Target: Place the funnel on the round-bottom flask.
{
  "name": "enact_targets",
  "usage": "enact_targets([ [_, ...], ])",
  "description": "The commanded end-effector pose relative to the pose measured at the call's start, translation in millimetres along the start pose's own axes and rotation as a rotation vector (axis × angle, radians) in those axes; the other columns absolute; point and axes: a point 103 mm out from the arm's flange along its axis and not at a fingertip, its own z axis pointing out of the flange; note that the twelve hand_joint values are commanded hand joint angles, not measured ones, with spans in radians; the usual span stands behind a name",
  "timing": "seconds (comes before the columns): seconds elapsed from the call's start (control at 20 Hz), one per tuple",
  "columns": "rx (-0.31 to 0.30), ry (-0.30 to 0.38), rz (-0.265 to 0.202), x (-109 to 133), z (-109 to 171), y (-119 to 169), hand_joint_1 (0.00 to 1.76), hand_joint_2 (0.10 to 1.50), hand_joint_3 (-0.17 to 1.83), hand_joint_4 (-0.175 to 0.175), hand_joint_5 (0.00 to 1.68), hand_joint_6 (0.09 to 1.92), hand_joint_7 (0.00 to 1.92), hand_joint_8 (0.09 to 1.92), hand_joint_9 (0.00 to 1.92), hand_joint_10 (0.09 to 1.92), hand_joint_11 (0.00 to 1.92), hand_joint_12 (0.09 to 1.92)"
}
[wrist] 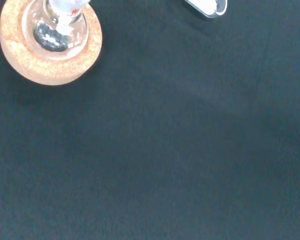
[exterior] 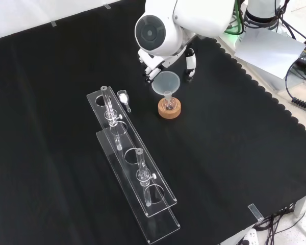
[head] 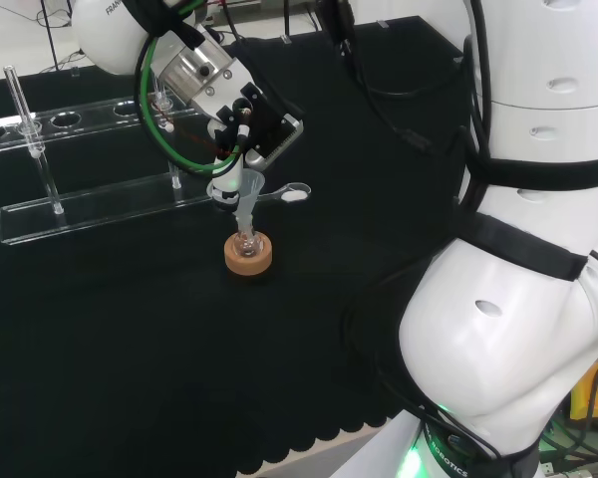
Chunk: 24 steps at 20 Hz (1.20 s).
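The funnel (exterior: 167, 81) stands stem-down in the neck of the round-bottom flask (exterior: 169, 103) on its cork ring (exterior: 169, 110) — near the middle of the cloth. The hand (exterior: 190, 62) hangs just above, fingers pointing down on either side of the funnel's rim — whether they touch it, I cannot tell.

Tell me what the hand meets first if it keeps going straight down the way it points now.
Probably the funnel that stands in the round-bottom flask on its cork ring: the hand sits just above it, though depth is unclear.
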Motion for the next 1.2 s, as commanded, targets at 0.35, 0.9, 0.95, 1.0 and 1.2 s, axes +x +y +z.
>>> enact_targets([
  [0.35, -0.066, 0.034, 0.024, -17.5, -7.9, -29.6, 0.46, 0.59, 0.38, -0.049, 0.37, 0.16, 0.40, 0.70, 0.78, 0.55, 0.53, 1.30],
  [0.9, -0.251, 0.203, 0.033, -73.8, 5.1, -50.6, 0.48, 0.66, 0.37, -0.048, 0.43, 0.12, 0.46, 0.69, 0.73, 0.56, 0.53, 1.31],
  [0.95, -0.265, 0.225, 0.031, -78.4, 7.3, -50.3, 0.49, 0.67, 0.37, -0.048, 0.44, 0.12, 0.47, 0.69, 0.74, 0.57, 0.53, 1.30],
  [1.0, -0.270, 0.239, 0.031, -82.5, 9.4, -49.0, 0.51, 0.67, 0.37, -0.048, 0.45, 0.12, 0.48, 0.69, 0.74, 0.57, 0.54, 1.30],
  [1.2, -0.306, 0.332, 0.016, -98.6, 17.1, -38.0, 0.55, 0.69, 0.38, -0.048, 0.47, 0.12, 0.50, 0.68, 0.76, 0.56, 0.55, 1.30],
])
